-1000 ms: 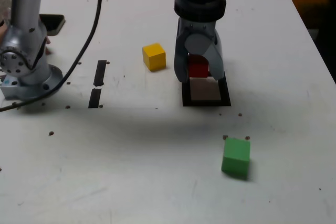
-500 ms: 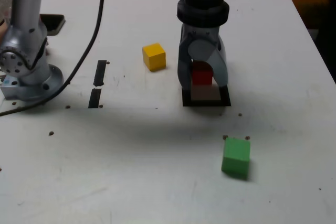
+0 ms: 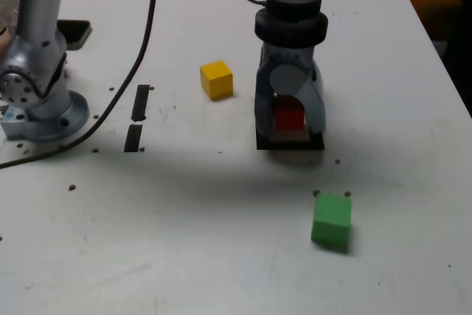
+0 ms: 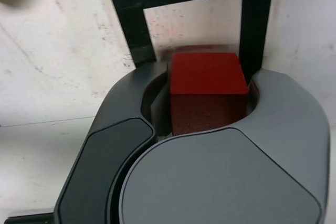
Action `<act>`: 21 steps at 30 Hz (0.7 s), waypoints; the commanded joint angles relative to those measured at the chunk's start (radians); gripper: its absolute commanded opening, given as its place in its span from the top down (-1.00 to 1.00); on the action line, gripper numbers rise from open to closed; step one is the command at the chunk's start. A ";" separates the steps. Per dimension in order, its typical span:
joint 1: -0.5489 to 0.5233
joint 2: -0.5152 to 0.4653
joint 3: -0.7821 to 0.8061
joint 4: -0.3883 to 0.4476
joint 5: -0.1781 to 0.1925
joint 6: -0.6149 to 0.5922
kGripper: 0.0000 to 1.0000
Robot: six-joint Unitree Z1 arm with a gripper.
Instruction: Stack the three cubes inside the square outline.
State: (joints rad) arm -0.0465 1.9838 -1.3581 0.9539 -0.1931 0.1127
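Observation:
My gripper (image 3: 289,125) is shut on the red cube (image 3: 289,116) and holds it low over the square outline (image 3: 290,142), most of which it covers in the exterior view. In the wrist view the red cube (image 4: 208,92) sits between the grey jaws of the gripper (image 4: 202,106), just over the outline's (image 4: 126,3) white centre. The yellow cube (image 3: 216,79) rests on the table to the exterior view's left of the gripper. The green cube (image 3: 331,220) lies nearer the camera, a little to the right of the outline.
The arm's grey base (image 3: 37,86) stands at the exterior view's left, with a black cable (image 3: 125,57) running across the table from it. Two short black strips (image 3: 138,117) lie between the base and the yellow cube. The white table's right edge (image 3: 442,57) is close.
The gripper has come down and slightly toward the camera with the red cube, from behind the outline to low over its centre. The yellow and green cubes have not moved.

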 commanded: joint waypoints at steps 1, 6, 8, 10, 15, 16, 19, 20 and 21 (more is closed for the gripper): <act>-0.002 0.004 -0.003 -0.004 -0.004 0.005 0.34; -0.003 0.008 -0.001 -0.019 -0.006 0.018 0.22; -0.003 0.010 0.001 -0.021 -0.006 0.021 0.16; -0.003 0.012 0.004 -0.021 -0.006 0.022 0.12; -0.003 0.014 0.011 -0.021 -0.003 0.023 0.09; -0.003 0.015 0.012 -0.021 -0.001 0.023 0.09; -0.003 0.015 0.014 -0.021 0.002 0.024 0.06; -0.003 0.015 0.014 -0.021 0.003 0.025 0.04; -0.003 0.015 0.015 -0.021 0.005 0.026 0.02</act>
State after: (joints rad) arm -0.0483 1.9967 -1.3447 0.9331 -0.1903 0.1367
